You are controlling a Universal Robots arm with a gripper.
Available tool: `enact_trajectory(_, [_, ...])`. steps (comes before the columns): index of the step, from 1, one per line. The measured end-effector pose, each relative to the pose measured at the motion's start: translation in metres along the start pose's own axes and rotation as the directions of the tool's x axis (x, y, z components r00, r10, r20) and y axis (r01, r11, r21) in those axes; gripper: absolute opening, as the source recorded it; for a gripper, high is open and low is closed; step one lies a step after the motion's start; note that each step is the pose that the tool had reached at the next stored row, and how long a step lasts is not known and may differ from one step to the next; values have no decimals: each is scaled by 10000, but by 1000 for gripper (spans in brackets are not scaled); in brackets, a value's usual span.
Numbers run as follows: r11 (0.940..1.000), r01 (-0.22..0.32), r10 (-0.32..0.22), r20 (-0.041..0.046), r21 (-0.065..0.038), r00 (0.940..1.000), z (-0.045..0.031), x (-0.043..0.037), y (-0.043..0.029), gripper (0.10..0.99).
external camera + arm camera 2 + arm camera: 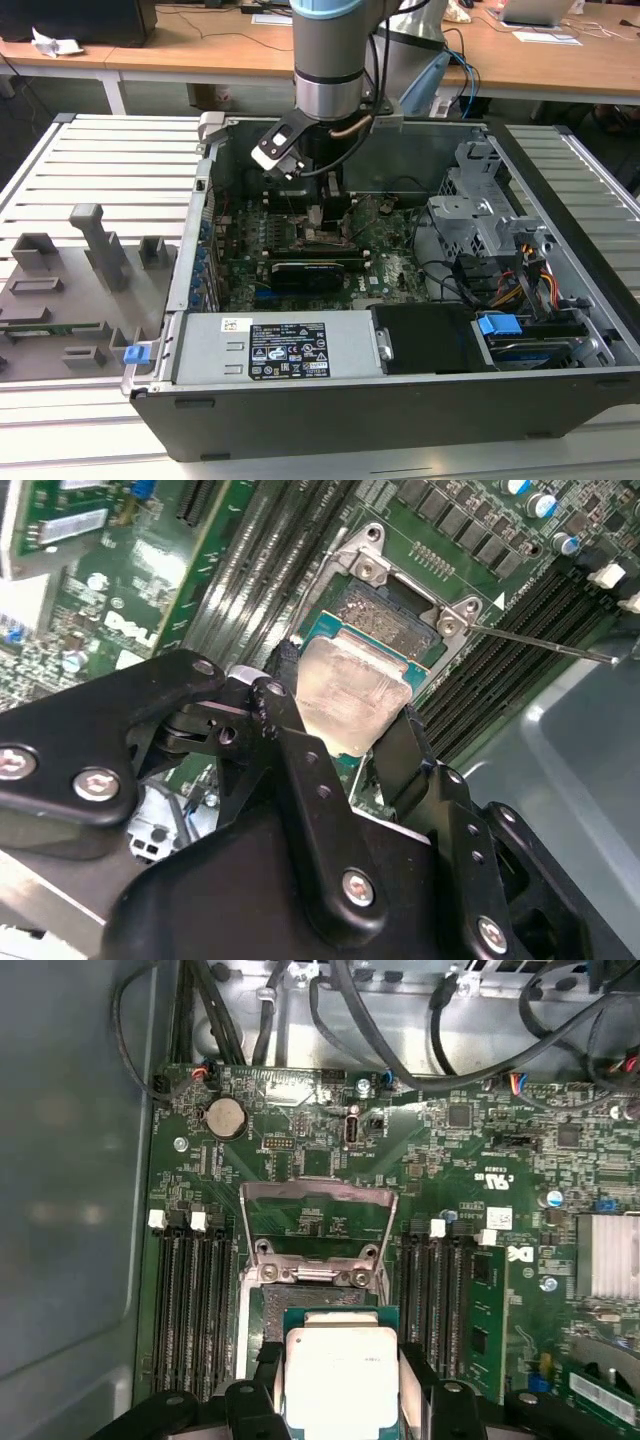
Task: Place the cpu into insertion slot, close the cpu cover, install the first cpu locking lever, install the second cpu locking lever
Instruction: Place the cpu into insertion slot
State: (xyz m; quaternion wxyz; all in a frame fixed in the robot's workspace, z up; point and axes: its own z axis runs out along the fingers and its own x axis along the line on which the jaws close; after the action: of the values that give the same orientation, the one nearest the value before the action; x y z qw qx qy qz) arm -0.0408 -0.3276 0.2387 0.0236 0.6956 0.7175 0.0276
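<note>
In both wrist views my gripper is shut on the cpu, a flat square chip with a dull silver top and a green edge. The chip hangs tilted over the near part of the insertion slot, whose dark contact field shows just beyond it. The cpu cover, a thin silver frame, stands swung open behind the slot. A thin metal locking lever sticks out sideways from the socket. In the exterior view the gripper reaches down inside the open computer case.
Black memory slots flank the socket on both sides. A long black card with fins lies in front of it, then the power supply. Cables hang behind the board. The case wall is close by. Grey fixtures stand on the exterior view's left.
</note>
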Motion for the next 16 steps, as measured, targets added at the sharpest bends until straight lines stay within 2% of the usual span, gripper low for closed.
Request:
enact_trajectory(4, [9997, -253, 253, 21, -1, 9997, 92, 15, -16, 541])
enact_trajectory(8, [9997, -251, 251, 18, 2, 9997, 187, 29, -26, 541])
enact_trajectory(12, [9995, -316, 316, 23, 2, 9995, 238, 30, -34, 541])
enact_trajectory(16, [9991, -420, 420, 33, 2, 9991, 250, 50, -43, 541])
